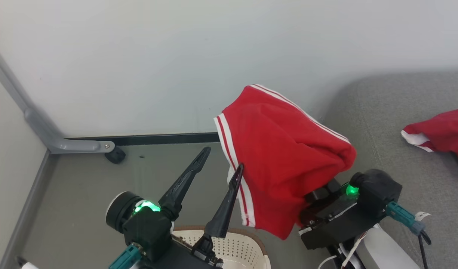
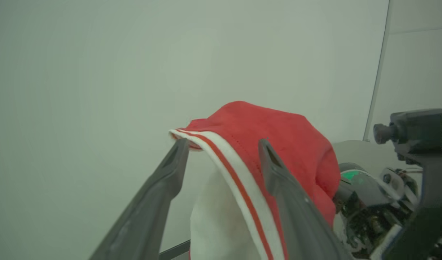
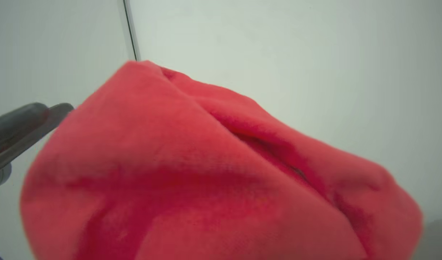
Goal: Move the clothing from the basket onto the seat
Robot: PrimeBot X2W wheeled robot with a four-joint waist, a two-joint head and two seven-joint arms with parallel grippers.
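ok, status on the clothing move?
Left gripper open. Right gripper shut on striped red garment, aloft beside seat. Second red garment already on seat. Nothing blocking.

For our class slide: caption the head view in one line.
Right gripper holds up red striped garment; open left gripper beside it, basket below.

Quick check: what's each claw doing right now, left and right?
Left claw: open, gripping nothing; the red striped garment has its hem beside the fingers.
Right claw: closed on that garment, which drapes over and hides its fingers.
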